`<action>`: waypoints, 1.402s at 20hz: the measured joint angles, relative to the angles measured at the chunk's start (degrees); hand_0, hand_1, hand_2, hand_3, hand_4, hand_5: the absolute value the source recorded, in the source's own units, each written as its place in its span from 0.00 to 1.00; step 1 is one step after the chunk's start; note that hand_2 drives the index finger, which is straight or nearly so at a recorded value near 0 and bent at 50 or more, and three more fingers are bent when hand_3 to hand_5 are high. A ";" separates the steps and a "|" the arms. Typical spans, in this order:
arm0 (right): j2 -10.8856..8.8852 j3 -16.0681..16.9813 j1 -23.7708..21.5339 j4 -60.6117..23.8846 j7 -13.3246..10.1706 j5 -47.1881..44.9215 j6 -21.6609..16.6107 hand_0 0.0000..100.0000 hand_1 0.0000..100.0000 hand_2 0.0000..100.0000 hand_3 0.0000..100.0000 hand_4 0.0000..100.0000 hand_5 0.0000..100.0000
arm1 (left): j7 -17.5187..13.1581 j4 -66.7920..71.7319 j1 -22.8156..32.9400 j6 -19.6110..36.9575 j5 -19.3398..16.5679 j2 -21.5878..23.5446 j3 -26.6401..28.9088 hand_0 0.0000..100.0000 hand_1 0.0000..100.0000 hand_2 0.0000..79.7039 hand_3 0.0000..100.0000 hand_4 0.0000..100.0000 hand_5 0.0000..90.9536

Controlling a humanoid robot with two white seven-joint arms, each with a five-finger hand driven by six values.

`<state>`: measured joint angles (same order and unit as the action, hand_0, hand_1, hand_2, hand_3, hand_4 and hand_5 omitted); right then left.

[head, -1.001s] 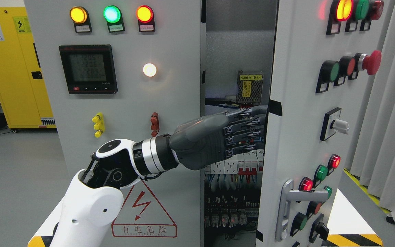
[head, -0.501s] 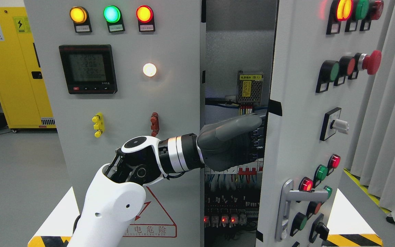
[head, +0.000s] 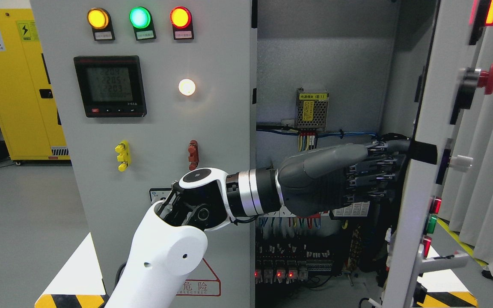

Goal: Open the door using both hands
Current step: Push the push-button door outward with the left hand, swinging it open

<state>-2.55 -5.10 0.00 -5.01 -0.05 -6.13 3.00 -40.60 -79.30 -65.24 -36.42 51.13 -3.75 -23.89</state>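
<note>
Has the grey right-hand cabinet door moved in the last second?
Yes. The grey right-hand cabinet door swung rightward, further open, away from the fixed left panel, pushed by the left hand.

White arm shell [head: 161, 261], black joint, silver wrist ring, dark grey left hand [head: 328, 184] with jointed fingers [head: 372, 169].

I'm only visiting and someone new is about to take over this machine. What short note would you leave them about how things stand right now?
Left hand: reaches across into the cabinet, fingers extended against the inner edge of the right door, gripping nothing.
Right hand: not in view.
Right door: swung well open, seen nearly edge-on; wiring and breakers exposed. Its handle is untouched.
Left door: closed.
Done: right door largely open.
Left: likely a little more push, then withdraw the arm.
</note>
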 measured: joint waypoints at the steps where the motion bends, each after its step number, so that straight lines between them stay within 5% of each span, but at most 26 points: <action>1: 0.00 0.00 0.00 0.00 0.00 0.00 0.00 0.00 0.50 0.04 0.00 0.00 0.00 | 0.65 -0.07 -0.10 -0.44 0.02 -0.40 -0.09 0.12 0.56 0.00 0.00 0.00 0.00; 28: 0.02 0.02 0.00 0.00 0.00 -0.02 0.00 0.00 0.50 0.04 0.00 0.00 0.00 | 6.77 -1.63 -3.85 -1.90 3.64 -5.60 -5.12 0.12 0.56 0.00 0.00 0.00 0.00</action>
<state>-2.54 -5.08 0.00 -5.01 -0.05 -6.15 3.00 -33.82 -80.93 -69.09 -38.32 54.77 -9.35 -29.02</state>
